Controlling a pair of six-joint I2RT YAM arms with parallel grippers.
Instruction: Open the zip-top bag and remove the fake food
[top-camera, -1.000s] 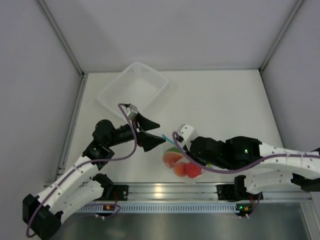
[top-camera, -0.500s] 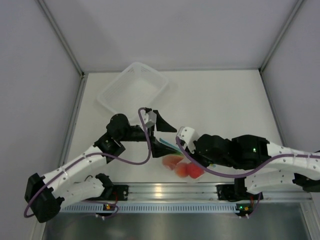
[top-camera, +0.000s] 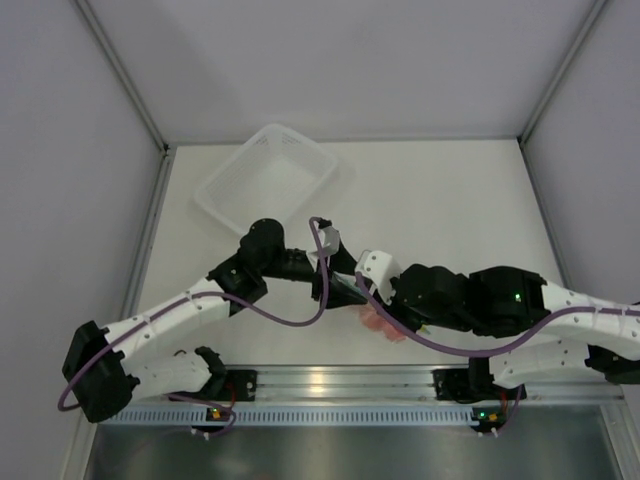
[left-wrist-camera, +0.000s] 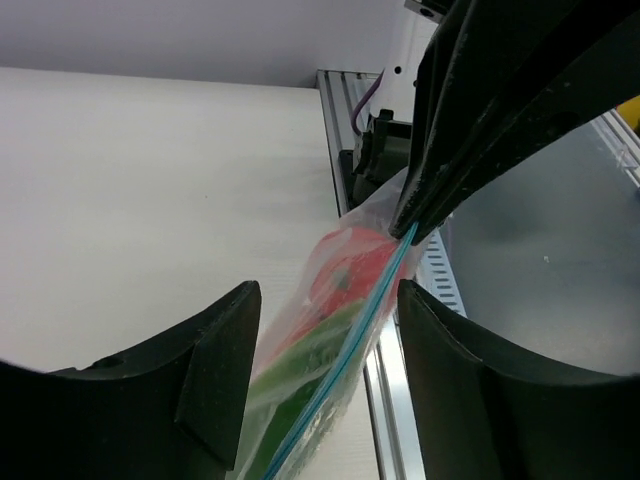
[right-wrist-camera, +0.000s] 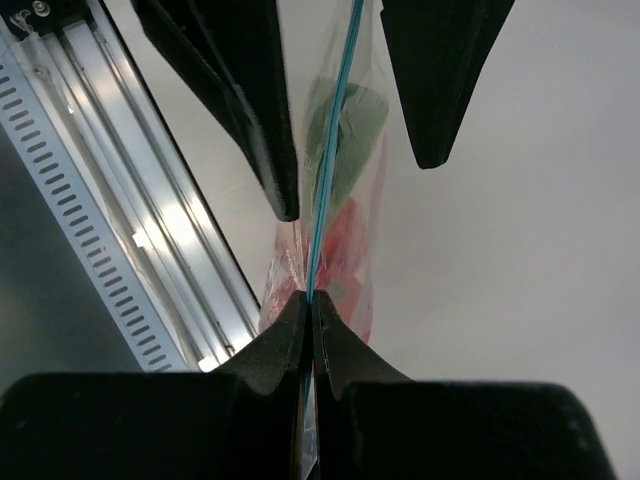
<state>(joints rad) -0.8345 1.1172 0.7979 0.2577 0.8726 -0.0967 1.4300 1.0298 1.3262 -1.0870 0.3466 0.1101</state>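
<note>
No part of the task is seen to be completed on the table (top-camera: 450, 200). The basket (top-camera: 265, 180) is set toward the far-left corner, well apart from the work. The 2 arms are brought together close to the middle of the near edge.

The right gripper (right-wrist-camera: 308, 300) is clenched on 1 end of the bag (left-wrist-camera: 300, 385), pinching it at the zip edge. The bag appears to be held up just above the near edge. The left gripper (left-wrist-camera: 328, 295) is placed astride the same edge, its jaws apart with a gap seen on either side, so nothing is grasped by it.

The fake food is seen inside the plastic: a red piece (left-wrist-camera: 345, 265) and a green one (left-wrist-camera: 310, 345) are made out. A count of 3 cannot be confirmed, as the pieces are blurred together.

The zip strip (right-wrist-camera: 330, 150) is seen as 1 unbroken blue line, so the bag is judged to be sealed. A second hold, the parting of the zip and the removal of the food are judged to be left.
</note>
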